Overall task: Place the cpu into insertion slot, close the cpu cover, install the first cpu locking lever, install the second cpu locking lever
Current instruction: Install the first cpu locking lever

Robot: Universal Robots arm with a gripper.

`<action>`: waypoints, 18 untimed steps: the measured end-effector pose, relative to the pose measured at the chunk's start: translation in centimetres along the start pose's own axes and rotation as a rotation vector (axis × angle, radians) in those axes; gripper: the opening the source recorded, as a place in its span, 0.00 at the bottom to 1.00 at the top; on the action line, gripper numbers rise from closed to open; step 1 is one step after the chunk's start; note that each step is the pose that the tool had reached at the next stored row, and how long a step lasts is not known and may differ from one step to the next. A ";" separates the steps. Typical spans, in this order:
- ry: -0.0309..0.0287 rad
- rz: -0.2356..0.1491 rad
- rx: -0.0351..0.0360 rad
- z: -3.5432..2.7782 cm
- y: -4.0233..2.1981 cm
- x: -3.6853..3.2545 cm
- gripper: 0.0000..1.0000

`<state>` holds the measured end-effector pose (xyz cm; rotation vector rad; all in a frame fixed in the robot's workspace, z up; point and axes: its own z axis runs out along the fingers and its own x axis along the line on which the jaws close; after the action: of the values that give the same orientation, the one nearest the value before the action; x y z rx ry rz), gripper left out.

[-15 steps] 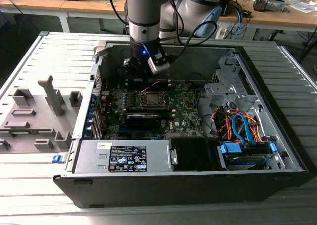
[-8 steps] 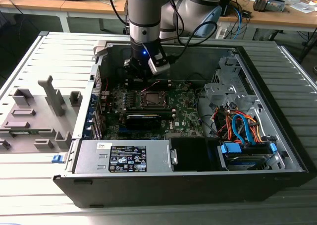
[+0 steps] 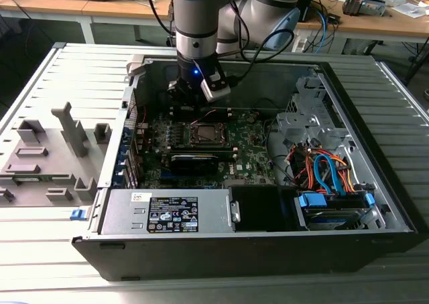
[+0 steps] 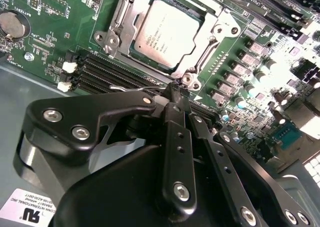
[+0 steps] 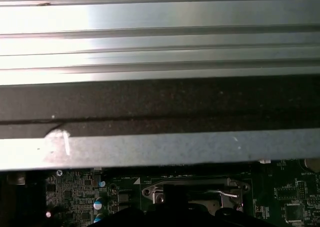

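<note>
My gripper (image 4: 176, 94) hung at the corner of the insertion slot (image 4: 165, 34), its black fingertips drawn close together around a thin wire lever (image 4: 134, 88) that ran out beside that corner; whether they truly pinched it I could not tell. The cpu (image 4: 167, 32) already lay seated in the slot, and the cpu cover (image 4: 212, 29) sat down over it, framing the chip's top.

As I judged it, the danger lay in that lever: springy wire could slip off smooth fingertips and snap back toward the slot, or, pushed crooked, miss its hook and leave the cover unclamped. A tip pressed too low could scrape the green motherboard (image 4: 55, 32) just beside the slot.

The chip's top was dull, flat grey metal; the cover was thin, bright stamped steel with a square cut-out. The lever was slim, round and silvery. The computer case (image 3: 375, 90) around the slot was matte grey sheet metal.
</note>
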<state>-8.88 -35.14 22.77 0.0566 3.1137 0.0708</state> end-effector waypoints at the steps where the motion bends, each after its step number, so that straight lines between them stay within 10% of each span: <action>1: -0.0001 0.000 -0.0001 0.05 0.00 0.00 0.11; 18: 0.0043 -0.090 -0.0020 0.69 0.28 -0.02 0.11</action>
<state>-8.83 -34.84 22.10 -0.0842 3.1153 0.0721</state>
